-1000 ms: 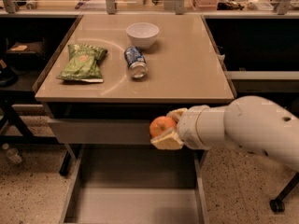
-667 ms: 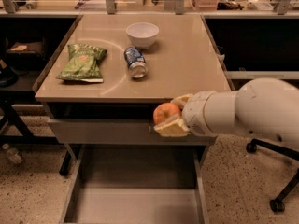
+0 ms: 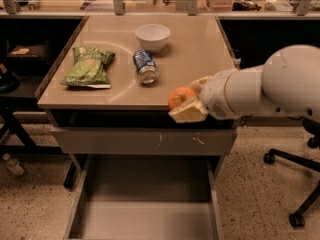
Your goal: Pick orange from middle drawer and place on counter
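My gripper (image 3: 186,102) is shut on the orange (image 3: 180,97), a small round orange fruit held between the pale fingers (image 3: 188,113). It hangs over the front edge of the tan counter (image 3: 190,59), right of centre. The white arm comes in from the right. Below, the middle drawer (image 3: 145,219) is pulled open, with a flat grey floor and nothing showing in it. Above it is the grey drawer front (image 3: 145,140) with pale scratch marks.
On the counter lie a green chip bag (image 3: 89,66) at the left, a blue soda can (image 3: 145,66) on its side in the middle, and a white bowl (image 3: 152,36) behind it. An office chair base (image 3: 295,184) stands at the right.
My gripper has risen with the orange from in front of the drawer front up to the counter's front edge, shifting a little to the right.
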Motion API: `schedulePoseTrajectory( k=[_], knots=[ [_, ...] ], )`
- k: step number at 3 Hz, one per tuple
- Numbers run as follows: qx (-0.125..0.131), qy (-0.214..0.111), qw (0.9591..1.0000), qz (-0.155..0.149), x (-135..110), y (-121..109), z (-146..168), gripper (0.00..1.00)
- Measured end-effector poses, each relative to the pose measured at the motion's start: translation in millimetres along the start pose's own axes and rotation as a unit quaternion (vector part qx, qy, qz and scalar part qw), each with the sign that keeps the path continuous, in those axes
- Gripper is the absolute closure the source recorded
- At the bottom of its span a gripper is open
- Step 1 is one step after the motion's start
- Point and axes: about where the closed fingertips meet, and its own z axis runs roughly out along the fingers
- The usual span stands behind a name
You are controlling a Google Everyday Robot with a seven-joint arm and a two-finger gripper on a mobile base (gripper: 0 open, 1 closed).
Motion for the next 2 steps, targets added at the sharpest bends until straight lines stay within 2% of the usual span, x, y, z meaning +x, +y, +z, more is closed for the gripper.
schedulePoseTrajectory(
  k=[2],
  knots=[
    [-0.002,0.038,0.9992,0.015,-21,-78,16,1.00]
  ],
)
